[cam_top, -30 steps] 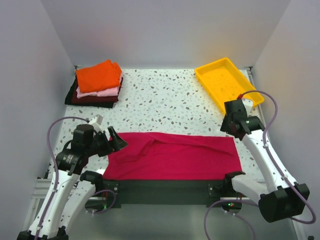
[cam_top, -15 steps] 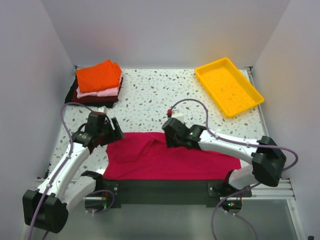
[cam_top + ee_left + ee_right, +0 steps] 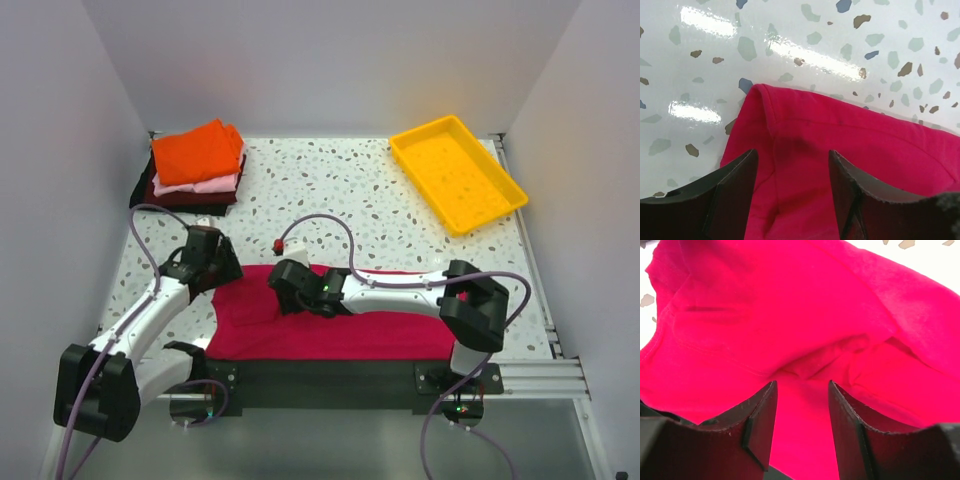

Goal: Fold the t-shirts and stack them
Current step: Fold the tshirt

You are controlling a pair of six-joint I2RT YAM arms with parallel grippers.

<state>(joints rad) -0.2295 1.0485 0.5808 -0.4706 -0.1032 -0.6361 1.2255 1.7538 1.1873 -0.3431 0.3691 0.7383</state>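
Note:
A crimson-magenta t-shirt (image 3: 400,320) lies folded in a long band at the table's near edge. It fills part of the left wrist view (image 3: 840,150) and most of the right wrist view (image 3: 805,315). My left gripper (image 3: 222,272) is open just above the shirt's far left corner, a fold of cloth between its fingers. My right gripper (image 3: 283,295) is open low over the shirt's left part, cloth between its fingers (image 3: 757,415). A stack of folded shirts stands at the far left: orange (image 3: 197,152) on top, pale pink (image 3: 215,184), dark maroon (image 3: 185,199) below.
A yellow plastic tray (image 3: 457,172) stands at the far right. The right arm (image 3: 400,292) stretches leftward across the shirt. A black strip (image 3: 330,382) runs along the table's near edge between the arm bases.
My right arm has swung from the far right across the shirt to its left part. My left gripper has moved down, to the shirt's far left corner.

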